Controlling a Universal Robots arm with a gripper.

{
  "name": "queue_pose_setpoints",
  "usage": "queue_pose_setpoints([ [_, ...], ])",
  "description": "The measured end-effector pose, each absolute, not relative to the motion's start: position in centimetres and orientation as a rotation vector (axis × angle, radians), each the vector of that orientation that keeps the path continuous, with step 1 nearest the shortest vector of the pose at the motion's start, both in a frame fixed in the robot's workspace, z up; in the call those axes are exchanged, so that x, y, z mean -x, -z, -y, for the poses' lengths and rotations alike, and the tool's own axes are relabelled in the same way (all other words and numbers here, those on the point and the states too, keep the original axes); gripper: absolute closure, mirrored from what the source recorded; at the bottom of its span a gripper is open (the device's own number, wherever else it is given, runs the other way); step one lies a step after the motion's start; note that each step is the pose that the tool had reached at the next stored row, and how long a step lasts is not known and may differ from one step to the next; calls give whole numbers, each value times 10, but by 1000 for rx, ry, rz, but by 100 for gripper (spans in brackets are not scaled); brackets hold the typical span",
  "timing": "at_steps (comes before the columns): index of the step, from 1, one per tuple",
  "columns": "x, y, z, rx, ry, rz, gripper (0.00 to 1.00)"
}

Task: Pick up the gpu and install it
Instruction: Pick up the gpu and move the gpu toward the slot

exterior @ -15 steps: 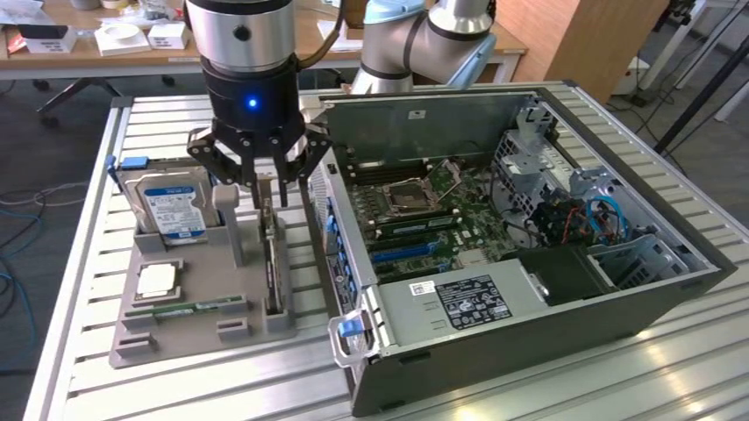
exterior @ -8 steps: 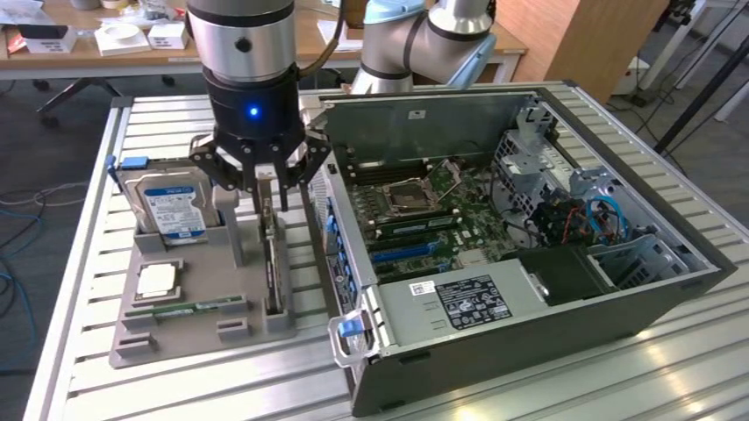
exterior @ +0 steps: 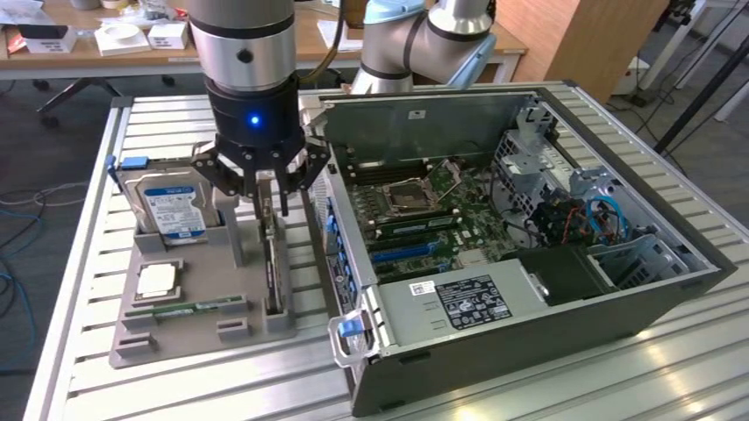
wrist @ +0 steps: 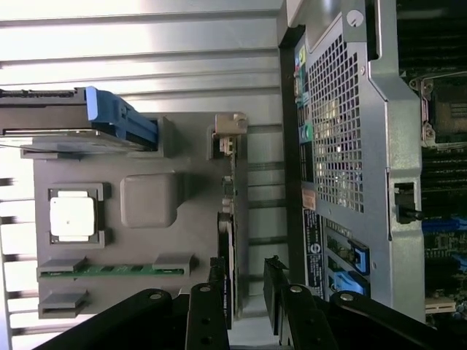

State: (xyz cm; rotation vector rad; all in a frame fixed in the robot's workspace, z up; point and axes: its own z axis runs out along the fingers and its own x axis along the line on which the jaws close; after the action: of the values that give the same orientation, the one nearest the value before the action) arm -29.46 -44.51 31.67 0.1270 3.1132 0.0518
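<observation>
My arm (exterior: 404, 48) is silver-grey tubing with a pale blue joint cap (exterior: 392, 9), and a dark cable (exterior: 338, 35) runs beside it. My wrist (exterior: 242, 48) is a silver cylinder. My gripper (exterior: 279, 189) is black, with a blue light (exterior: 252, 120) glowing on its body and round pivot screws along its linked fingers (wrist: 206, 313).

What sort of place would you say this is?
Probably a robotics lab: a robot arm over a slatted metal table, an open computer case beside a grey parts fixture, and cluttered desks behind.
</observation>
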Motion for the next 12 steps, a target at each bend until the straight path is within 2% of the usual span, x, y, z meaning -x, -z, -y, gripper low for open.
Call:
queue_pose_setpoints([
  [12,295,-307,445,-127,-52,-3113,64],
])
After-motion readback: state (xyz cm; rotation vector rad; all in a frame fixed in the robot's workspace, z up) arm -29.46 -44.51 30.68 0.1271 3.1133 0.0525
